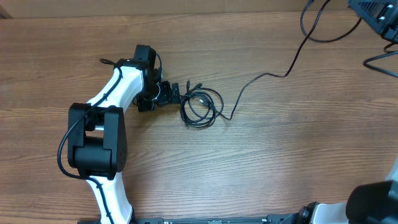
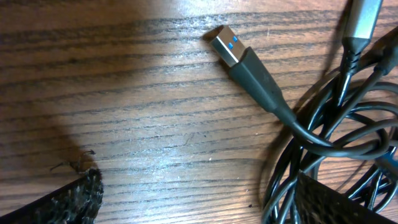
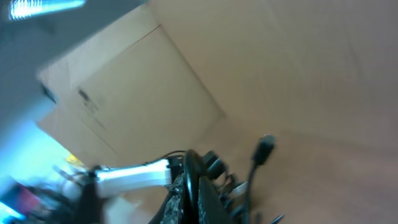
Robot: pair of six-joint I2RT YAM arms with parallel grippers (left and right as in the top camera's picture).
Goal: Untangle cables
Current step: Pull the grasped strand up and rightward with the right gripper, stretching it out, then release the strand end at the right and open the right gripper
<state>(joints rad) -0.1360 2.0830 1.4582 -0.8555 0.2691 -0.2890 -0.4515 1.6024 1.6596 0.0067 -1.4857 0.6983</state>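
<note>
The thin black cables (image 1: 201, 107), loose overlapping loops of flexible cord, lay flat near the middle of the brown wood-grain worktop (image 1: 280, 162), slightly nearer its far edge than its near one. One black USB plug (image 2: 233, 53) with a silver shell and blue insert stuck out of the coil and lay bare on the wood.

Risks noted:
- One dark textured pad (image 2: 339, 202) of my left gripper (image 1: 163, 94) sat over several strands. Closing from there would probably pinch more than one and drag the whole coil instead of freeing a single cable.
- The loops crossed each other close behind the plug. Pulling the plug outward could cinch those crossings tighter.
- A long thin black lead (image 1: 267, 78) ran from beside the coil toward the far right corner. I could not tell whether it joined the bundle; if it did, it could snag a lift.

Pose: my left arm reached in from the near left edge, wrist low, jaws wide apart and holding nothing, mouth toward the coil's left side. My right gripper (image 3: 189, 186) was closed on nothing visible, moving high above the far right corner; its view was blurred.
</note>
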